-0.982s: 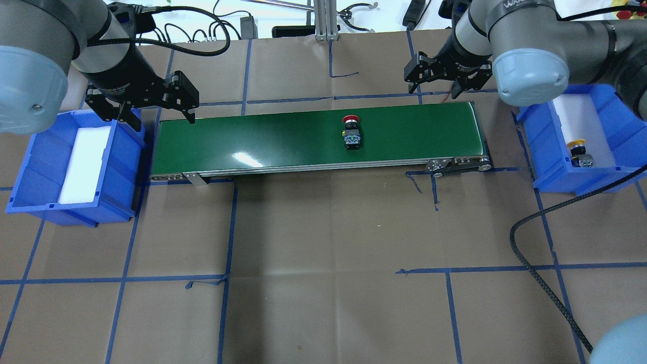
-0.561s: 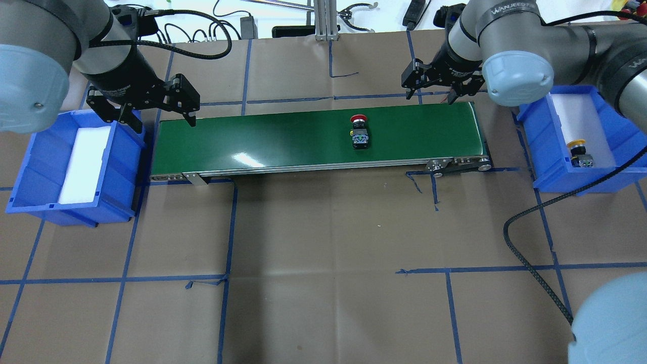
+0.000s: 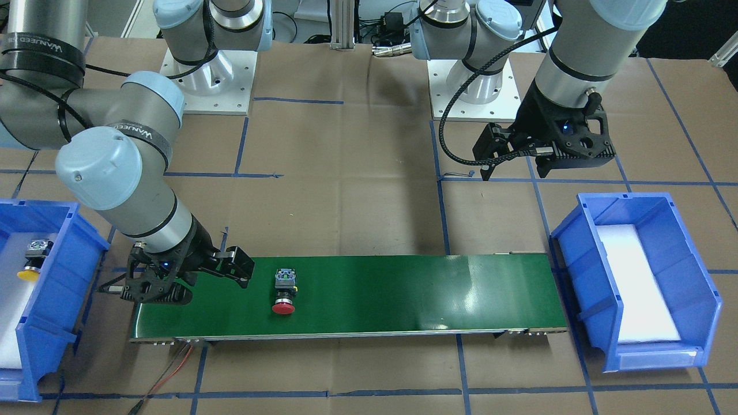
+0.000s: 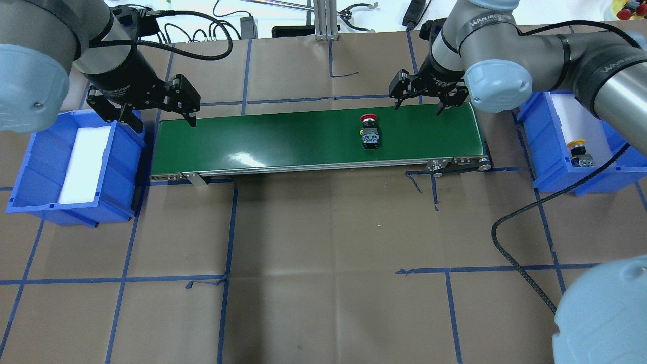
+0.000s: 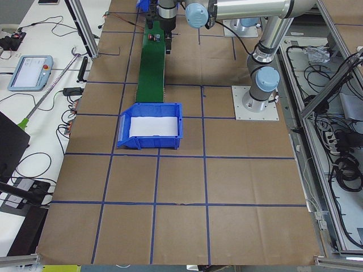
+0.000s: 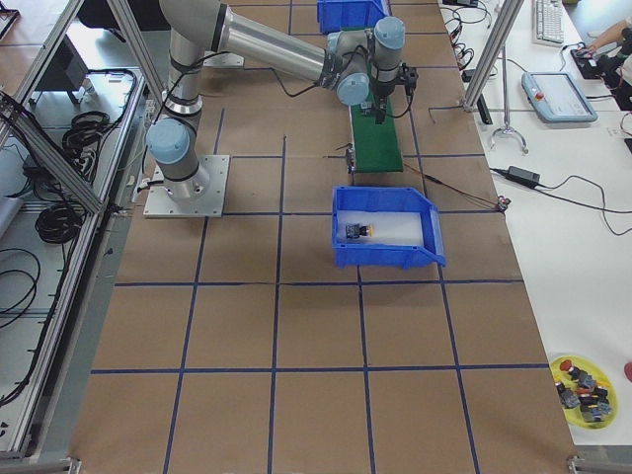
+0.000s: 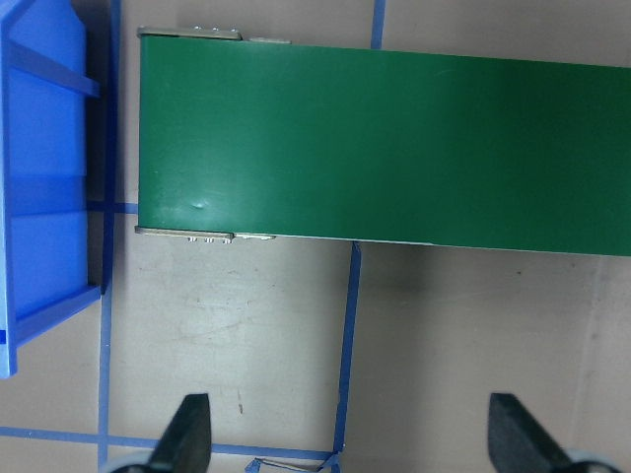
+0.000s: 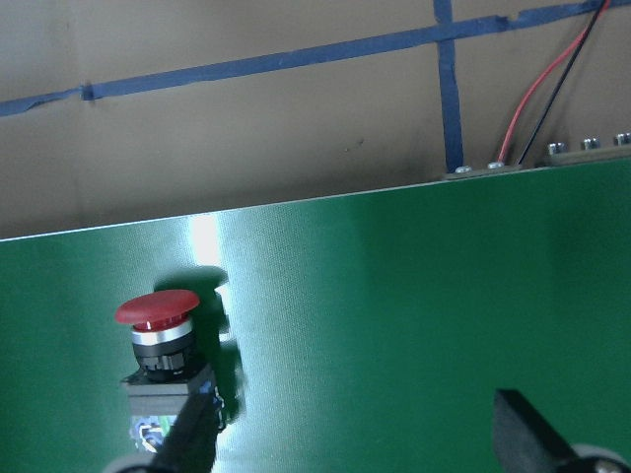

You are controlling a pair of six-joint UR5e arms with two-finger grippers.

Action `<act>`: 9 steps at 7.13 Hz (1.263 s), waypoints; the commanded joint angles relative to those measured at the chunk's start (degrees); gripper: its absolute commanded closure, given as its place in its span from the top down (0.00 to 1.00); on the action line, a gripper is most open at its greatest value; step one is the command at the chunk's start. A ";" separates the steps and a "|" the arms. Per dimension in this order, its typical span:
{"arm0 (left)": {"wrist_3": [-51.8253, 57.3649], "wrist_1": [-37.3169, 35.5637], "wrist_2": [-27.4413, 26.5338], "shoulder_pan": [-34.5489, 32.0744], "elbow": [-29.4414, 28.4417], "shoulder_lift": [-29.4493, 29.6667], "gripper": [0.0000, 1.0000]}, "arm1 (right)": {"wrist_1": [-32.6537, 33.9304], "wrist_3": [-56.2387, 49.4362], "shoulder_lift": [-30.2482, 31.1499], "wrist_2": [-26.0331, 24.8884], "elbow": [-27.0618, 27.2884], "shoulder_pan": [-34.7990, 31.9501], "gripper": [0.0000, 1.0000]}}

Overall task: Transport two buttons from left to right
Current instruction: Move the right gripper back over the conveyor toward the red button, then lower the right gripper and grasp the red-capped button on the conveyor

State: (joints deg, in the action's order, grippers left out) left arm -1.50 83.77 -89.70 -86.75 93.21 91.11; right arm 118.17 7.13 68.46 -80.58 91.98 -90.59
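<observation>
Front view: red button (image 3: 283,291) lies on the belt (image 3: 403,288), near my right hand (image 3: 190,285), which is wide and empty. Overhead: yellow button (image 4: 580,151) already sits in the right bin (image 4: 536,151); my left hand (image 4: 164,121) is wide too, well apart. Wrist view: I'd centre over its body, staying inside the belt's far edge.

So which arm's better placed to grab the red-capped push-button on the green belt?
Right: the right gripper hangs open near the red-capped push-button; the left gripper is at the green belt's far end.
</observation>
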 commanded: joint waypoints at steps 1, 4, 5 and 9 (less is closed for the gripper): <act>0.01 -0.01 0.05 0.00 -0.05 -0.05 1.00 | 0.13 0.16 -0.70 -0.01 -0.13 -0.98 1.00; 0.01 -0.01 0.14 0.00 0.04 -0.14 1.00 | 0.31 0.95 -2.10 0.08 -0.22 -1.69 1.00; 0.01 -0.01 0.23 0.00 0.12 -0.14 1.00 | 0.31 0.95 -2.28 0.08 -0.22 -1.69 0.99; 0.01 -0.10 0.32 0.00 0.21 -0.14 1.00 | 3.91 0.95 -5.52 -4.29 -0.13 -3.01 0.99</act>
State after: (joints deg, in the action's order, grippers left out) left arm -1.49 83.74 -89.41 -86.75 93.40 90.97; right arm 121.62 8.09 63.84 -82.53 91.82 -93.43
